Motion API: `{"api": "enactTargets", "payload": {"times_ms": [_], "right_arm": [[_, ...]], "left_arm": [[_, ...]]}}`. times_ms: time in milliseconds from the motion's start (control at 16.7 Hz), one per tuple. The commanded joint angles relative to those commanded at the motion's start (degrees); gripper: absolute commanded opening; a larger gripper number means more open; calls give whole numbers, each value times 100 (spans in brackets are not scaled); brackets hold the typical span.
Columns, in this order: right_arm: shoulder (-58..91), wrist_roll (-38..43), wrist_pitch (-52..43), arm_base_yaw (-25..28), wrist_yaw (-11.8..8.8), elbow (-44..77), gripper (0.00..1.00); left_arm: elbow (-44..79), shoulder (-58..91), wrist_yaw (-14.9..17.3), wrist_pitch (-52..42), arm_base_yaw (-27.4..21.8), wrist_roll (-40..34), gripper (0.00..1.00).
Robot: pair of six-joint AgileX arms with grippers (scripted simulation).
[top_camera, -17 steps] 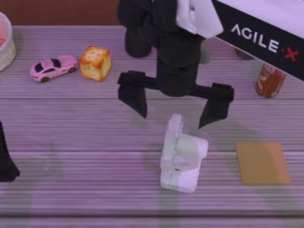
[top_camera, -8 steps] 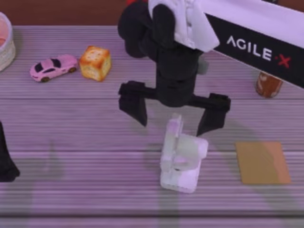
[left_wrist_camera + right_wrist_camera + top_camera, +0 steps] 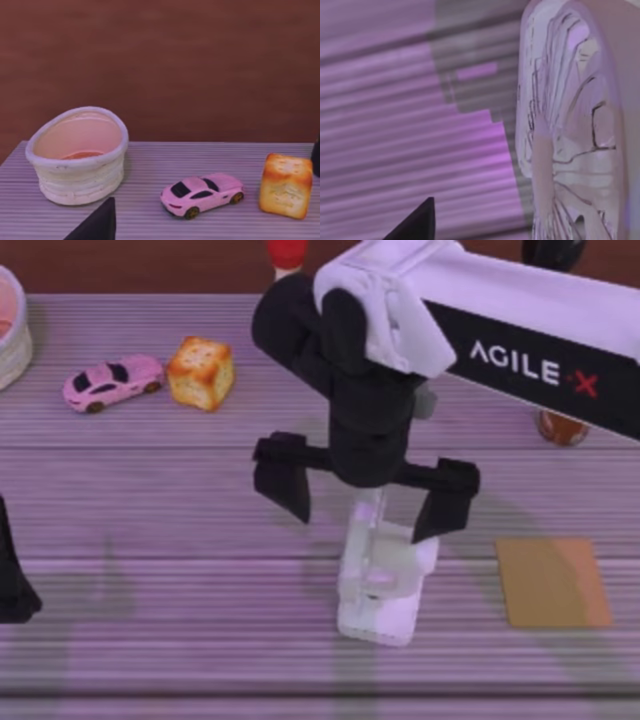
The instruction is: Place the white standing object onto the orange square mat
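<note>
The white standing object (image 3: 385, 575) stands on the table near the middle, its flat base toward the front and its upright slab at its left side. In the right wrist view its slab (image 3: 570, 130) fills the frame's side, very close. My right gripper (image 3: 362, 502) hangs open just over the slab's top, one black finger (image 3: 283, 478) to the left and the other to the right of it, neither touching. The orange square mat (image 3: 553, 582) lies flat to the right of the object. My left gripper (image 3: 14, 585) is parked at the table's left edge.
A pink toy car (image 3: 111, 382) and a toast-coloured cube (image 3: 202, 371) sit at the back left, with a white round container (image 3: 10, 330) at the far left. A brown jar (image 3: 560, 426) stands at the back right, partly under my right arm.
My right gripper has moved down and toward the front, closing in over the white object's upright slab. The object and the mat have stayed put.
</note>
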Motion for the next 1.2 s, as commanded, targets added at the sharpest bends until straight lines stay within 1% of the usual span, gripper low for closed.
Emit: {"api": "enactTargets", "payload": {"times_ms": [780, 840, 1200], "right_arm": [[0, 0, 0, 0, 0, 0, 2], [0, 0, 0, 0, 0, 0, 0], [0, 0, 0, 0, 0, 0, 0]], "left_arm": [[0, 0, 0, 0, 0, 0, 100], [0, 0, 0, 0, 0, 0, 100], [0, 0, 0, 0, 0, 0, 100]]}}
